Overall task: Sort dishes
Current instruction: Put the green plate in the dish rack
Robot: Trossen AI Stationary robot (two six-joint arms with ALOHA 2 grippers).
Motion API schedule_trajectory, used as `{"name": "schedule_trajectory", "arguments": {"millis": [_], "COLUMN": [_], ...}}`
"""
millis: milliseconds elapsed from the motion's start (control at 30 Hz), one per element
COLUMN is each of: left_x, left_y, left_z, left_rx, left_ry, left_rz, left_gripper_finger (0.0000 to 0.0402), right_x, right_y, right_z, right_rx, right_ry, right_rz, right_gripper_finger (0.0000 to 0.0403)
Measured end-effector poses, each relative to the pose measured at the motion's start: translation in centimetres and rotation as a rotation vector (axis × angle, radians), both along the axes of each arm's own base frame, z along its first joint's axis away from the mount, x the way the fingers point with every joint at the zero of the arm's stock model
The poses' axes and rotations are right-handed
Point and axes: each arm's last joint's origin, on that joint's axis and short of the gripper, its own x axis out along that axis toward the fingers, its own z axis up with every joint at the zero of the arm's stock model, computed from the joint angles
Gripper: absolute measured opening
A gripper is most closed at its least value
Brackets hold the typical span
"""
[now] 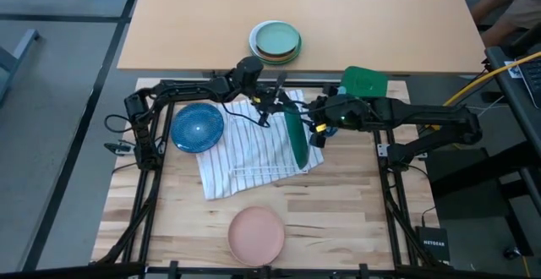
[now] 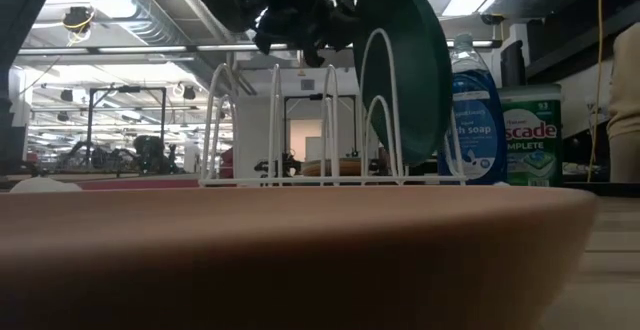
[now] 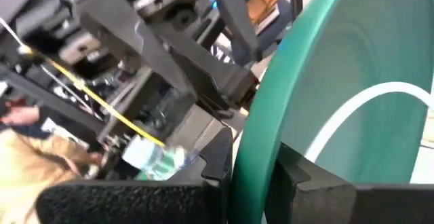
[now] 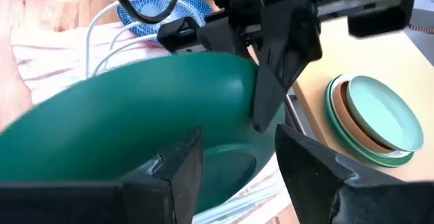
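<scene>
The dark green plate [image 1: 297, 137] stands on edge among the wires of a white rack [image 2: 300, 120], which sits on a striped towel [image 1: 254, 148]. My left gripper [image 1: 281, 107] is shut on the plate's far rim. My right gripper [image 1: 314, 125] is open just to the plate's right, facing its broad side [image 4: 135, 122], and does not plainly touch it. The blue bowl [image 1: 197, 127] rests partly on the left edge of the towel. The salmon-pink plate [image 1: 256, 234] lies flat near the front edge. The magenta plate is out of view. My left gripper pinches the green plate's rim [image 3: 254, 139] between its two fingers, one finger on each face. It comes at the rim's upper far part, slanting from the table's left and above. The plate stands upright on edge, with its lower rim [image 2: 405, 155] down among the rack's wires.
Stacked plates of mixed colours sit on the far table. A blue dish-soap bottle [image 2: 478, 110] and a green detergent box [image 1: 365, 82] stand to the right of the rack. There is bare wood between the towel and the pink plate.
</scene>
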Motion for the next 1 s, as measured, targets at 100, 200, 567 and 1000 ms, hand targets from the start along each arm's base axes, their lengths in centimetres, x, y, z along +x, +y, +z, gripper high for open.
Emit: {"name": "schedule_trajectory", "arguments": {"millis": [100,200,567,1000], "left_x": [0.3,0.5,0.8,0.5], "left_y": [-0.4,-0.7,-1.1,-1.9], "left_z": [-0.1,-0.1,0.0,0.6], "left_rx": [-0.044,-0.054,-0.124,-0.293], "left_ry": [0.028,0.039,0.059,0.131], "left_rz": [0.051,0.113,0.187,0.195], "left_gripper_finger": [0.0047,0.0047,0.0129,0.0146], "right_x": [0.0,0.0,0.0,0.0], "right_y": [0.0,0.0,0.0,0.0], "right_z": [0.0,0.0,0.0,0.0], "right_rx": [0.002,0.002,0.004,0.003], "right_ry": [0.001,0.002,0.001,0.001], "right_rz": [0.003,0.003,0.006,0.005], "right_gripper_finger": [0.0186,0.0186,0.0186,0.0186]}}
